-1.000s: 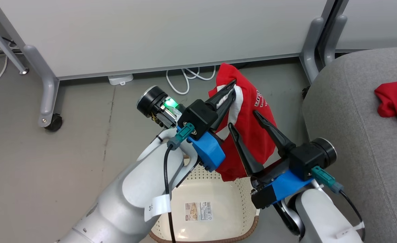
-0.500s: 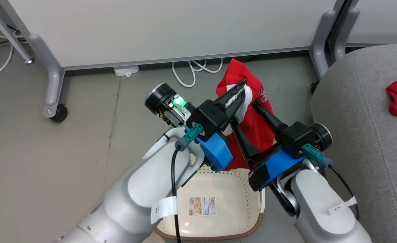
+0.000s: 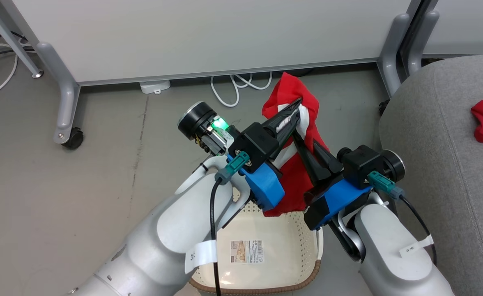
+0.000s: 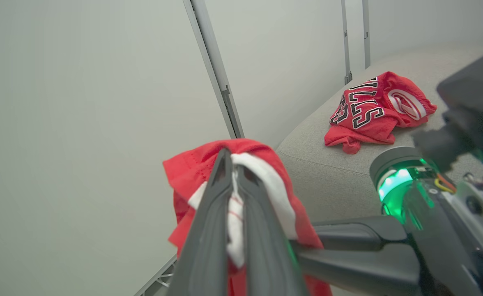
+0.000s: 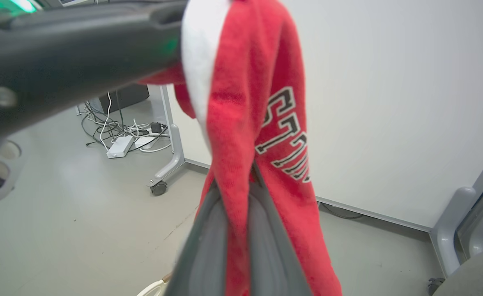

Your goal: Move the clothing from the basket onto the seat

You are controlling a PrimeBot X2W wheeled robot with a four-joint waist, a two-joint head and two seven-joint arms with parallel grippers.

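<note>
The red jersey [image 3: 290,189] hangs in the air between my two grippers, above the far end of the basket [image 3: 313,246] and off to the left of the seat [image 3: 438,156]. It is bunched into a long drape. Its white trim is at the top, and black-and-white block lettering runs down one side in the right wrist view [image 5: 284,135].

My left gripper [image 3: 293,112] is clamped on the top of the jersey. In the left wrist view [image 4: 232,164] its two fingers are pressed together with the white band squeezed between them and red fabric folding over the tips. My right gripper [image 3: 301,142] sits just below and beside it, fingers pointing up into the cloth. In its own wrist view [image 5: 239,185] the fingers are closed on a narrow fold of the red fabric, and the rest of the jersey falls past them on the right.

In the head view, the hem overlaps the far edge of the basket, which stands on the grey floor [image 3: 81,193] between my forearms. There is a printed label [image 3: 243,251] on its bottom.

A second red garment [image 4: 373,111] with block lettering lies crumpled on the grey seat cushion, well apart from the one I hold. Behind the jersey are a white partition panel [image 3: 208,37] on castered legs and a loop of white cable [image 3: 237,88] on the floor.
</note>
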